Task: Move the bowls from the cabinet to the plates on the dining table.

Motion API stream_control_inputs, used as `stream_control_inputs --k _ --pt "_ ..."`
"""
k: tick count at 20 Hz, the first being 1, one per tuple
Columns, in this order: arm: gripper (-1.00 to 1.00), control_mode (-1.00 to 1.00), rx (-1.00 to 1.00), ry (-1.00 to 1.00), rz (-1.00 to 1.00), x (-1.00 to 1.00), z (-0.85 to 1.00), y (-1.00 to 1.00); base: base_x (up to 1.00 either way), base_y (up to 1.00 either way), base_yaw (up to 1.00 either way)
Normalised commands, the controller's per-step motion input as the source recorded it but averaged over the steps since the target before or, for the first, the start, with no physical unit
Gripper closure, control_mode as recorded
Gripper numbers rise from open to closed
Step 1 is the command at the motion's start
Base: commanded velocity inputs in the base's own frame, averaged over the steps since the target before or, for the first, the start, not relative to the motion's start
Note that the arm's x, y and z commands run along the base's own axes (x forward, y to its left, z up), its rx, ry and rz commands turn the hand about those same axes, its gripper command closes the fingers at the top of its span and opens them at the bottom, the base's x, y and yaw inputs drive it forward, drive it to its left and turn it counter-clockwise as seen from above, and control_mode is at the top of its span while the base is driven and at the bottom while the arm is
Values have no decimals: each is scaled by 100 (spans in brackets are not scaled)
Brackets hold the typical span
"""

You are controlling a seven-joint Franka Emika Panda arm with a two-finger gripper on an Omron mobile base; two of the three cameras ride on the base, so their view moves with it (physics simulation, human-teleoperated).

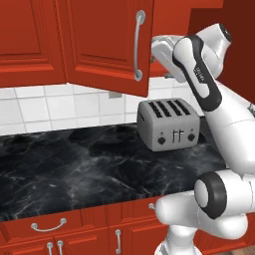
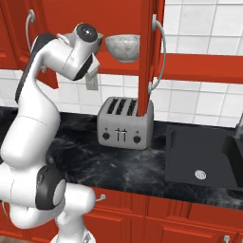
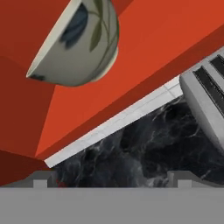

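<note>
A mottled white-grey bowl [image 2: 122, 46] stands on the shelf of the open red cabinet [image 2: 118, 14]. In the hand view another bowl [image 3: 74, 43] sits at the upper left, tilted by the camera's roll, with dark leaf-like marks on its side. My gripper [image 3: 112, 180] is open, its two fingertips [image 3: 41, 178] wide apart with nothing between them, a short way from the bowl and not touching it. In the left base view my hand [image 1: 163, 54] is raised to cabinet height, partly behind the open door [image 1: 109, 45]. The plates and the dining table are out of view.
A silver toaster [image 2: 124, 124] stands on the black marble counter [image 1: 74, 169] directly under the cabinet. The second open door [image 2: 147, 57] hangs edge-on just right of the bowl. A dark sink [image 2: 204, 156] lies to the right. Red drawer fronts [image 1: 50, 226] run below.
</note>
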Motion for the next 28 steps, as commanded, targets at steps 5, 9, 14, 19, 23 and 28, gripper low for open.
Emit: stream_control_inputs --k 5,9,14,19,23,28 --pt "-100 -100 4 0 15 22 0 12 0 0 0" --pt "-100 -100 1 0 17 5 0 23 0 0 0" --pt "-100 -100 0 0 18 0 0 40 0 0 0" --pt "-100 -100 0 0 20 -11 -5 48 0 0 0" --pt "-100 -100 0 0 21 -52 -10 54 0 0 0" --pt "-100 -100 0 -5 21 -71 -18 66 0 0 0"
